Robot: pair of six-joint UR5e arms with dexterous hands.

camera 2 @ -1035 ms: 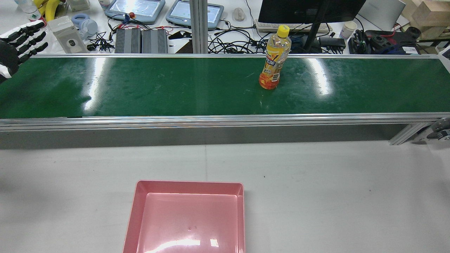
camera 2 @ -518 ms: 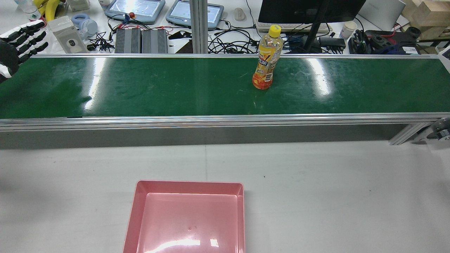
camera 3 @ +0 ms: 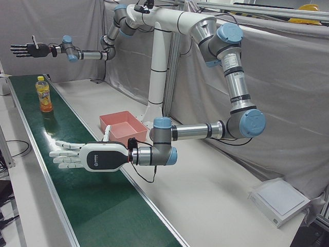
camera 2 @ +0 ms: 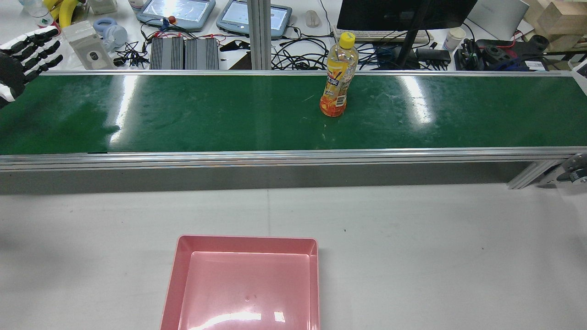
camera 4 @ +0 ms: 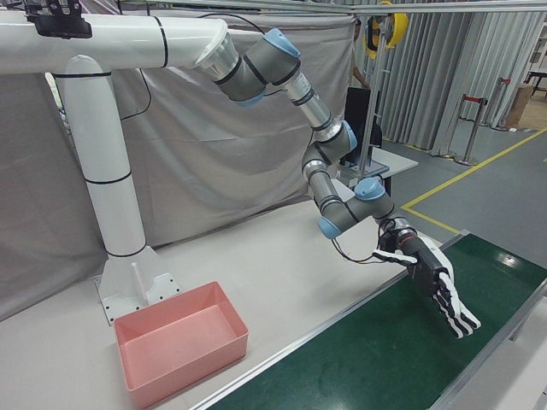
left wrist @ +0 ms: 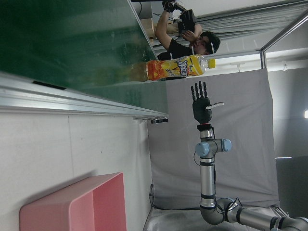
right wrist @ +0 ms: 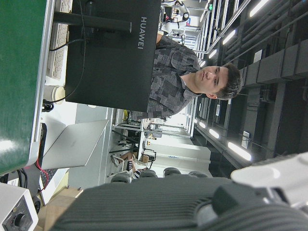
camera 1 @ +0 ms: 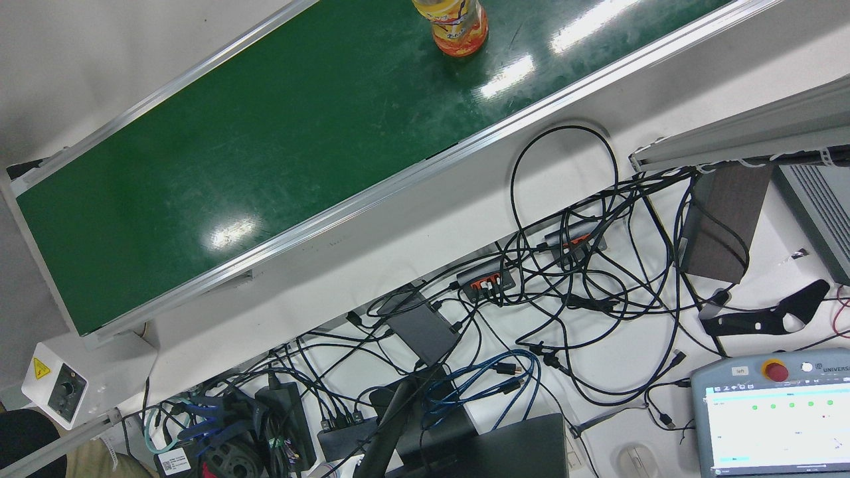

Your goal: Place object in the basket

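- Both hands, left hand (camera 2: 25, 52) and right hand (camera 3: 85, 156), hover flat, fingers spread, empty.
- Bottle (camera 2: 338, 76), yellow-capped, upright on belt (camera 2: 229, 114), twelve o'clock from pink basket (camera 2: 243, 284).

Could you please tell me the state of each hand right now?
Left hand: open, holding nothing.
Right hand: open, holding nothing.

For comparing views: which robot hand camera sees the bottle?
The left hand view: the bottle stands on the green belt there. The right hand view shows only a belt edge, a monitor and a person.
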